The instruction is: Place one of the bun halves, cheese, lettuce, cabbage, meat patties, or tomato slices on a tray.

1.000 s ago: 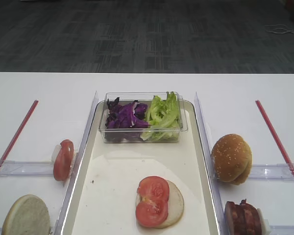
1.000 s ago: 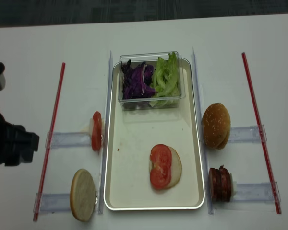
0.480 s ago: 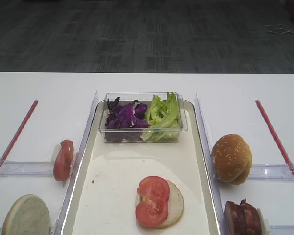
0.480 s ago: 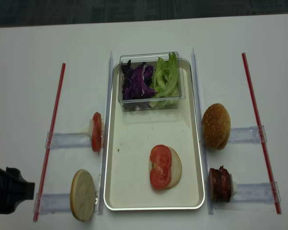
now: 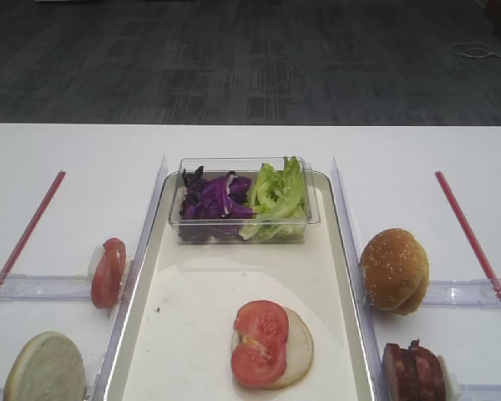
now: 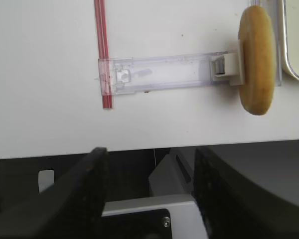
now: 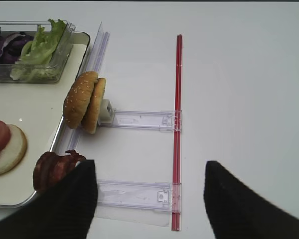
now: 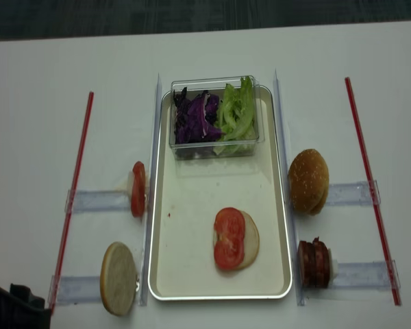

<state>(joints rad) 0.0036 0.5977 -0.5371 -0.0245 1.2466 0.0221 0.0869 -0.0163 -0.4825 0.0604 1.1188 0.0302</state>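
Note:
The cream tray [image 5: 163, 334] [image 8: 192, 205] holds two overlapping tomato slices [image 5: 257, 342] [image 8: 229, 238] on a flat bun half [image 5: 299, 349]. At its far end a clear tub holds cabbage [image 5: 213, 199] and lettuce [image 5: 277, 196]. Another tomato slice [image 8: 138, 189] and a flat bun half [image 8: 118, 277] [image 6: 257, 59] stand in the left racks. A sesame bun [image 7: 84, 101] and meat patties [image 7: 52, 169] stand in the right racks. Cheese is out of view. My left gripper [image 6: 150, 152] is open and empty, off the table's front edge. My right gripper [image 7: 149, 164] hangs open.
Clear plastic racks [image 7: 139, 119] [image 6: 164, 74] lie crosswise beside the tray, each ending at a red strip [image 7: 178, 99] [image 6: 102, 45]. Long clear rails [image 5: 344, 217] flank the tray. The left arm [image 8: 7, 305] shows at the bottom left corner.
The left arm has drawn back toward the front left corner and nearly left the overhead view. The food and the tray have not moved.

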